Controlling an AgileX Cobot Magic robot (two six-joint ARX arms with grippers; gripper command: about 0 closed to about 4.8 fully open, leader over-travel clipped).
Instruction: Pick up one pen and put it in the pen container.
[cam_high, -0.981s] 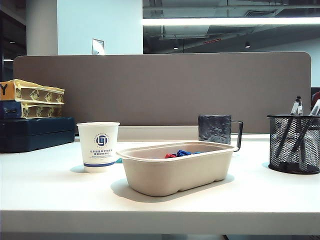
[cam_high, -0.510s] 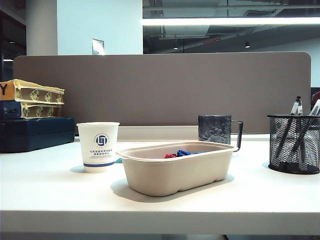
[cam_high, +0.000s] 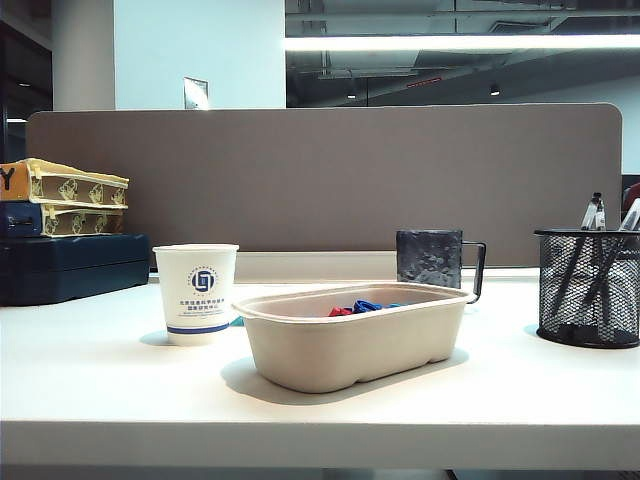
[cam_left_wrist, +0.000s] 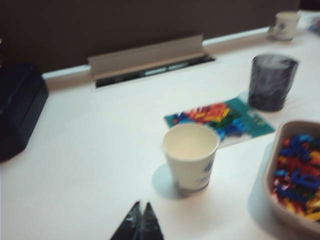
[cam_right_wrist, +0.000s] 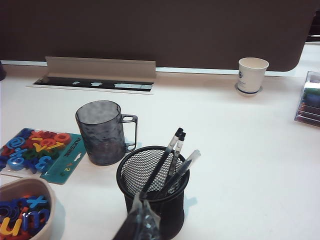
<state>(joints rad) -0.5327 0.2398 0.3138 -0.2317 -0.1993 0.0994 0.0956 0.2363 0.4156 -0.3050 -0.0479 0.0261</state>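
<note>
The left gripper (cam_left_wrist: 139, 220) is seen clenched, its black fingertips pressed together with nothing between them, above bare white table (cam_left_wrist: 90, 165) near the paper cup (cam_left_wrist: 190, 157). Beyond that cup a card of coloured letters (cam_left_wrist: 220, 117) is laid flat, with the dark mottled mug (cam_left_wrist: 271, 82) past it; a beige tray (cam_left_wrist: 280, 200) of coloured letters is placed beside the cup.

The right gripper (cam_right_wrist: 141, 220) is likewise closed and empty, held back in front of the pen container (cam_right_wrist: 152, 192). Three pens (cam_right_wrist: 172, 162) are observed standing tilted inside this black mesh cup. In the exterior view the container (cam_high: 588, 288) is located at the table's right edge, apart from the tray (cam_high: 355, 335). Neither gripper is visible there.
</note>
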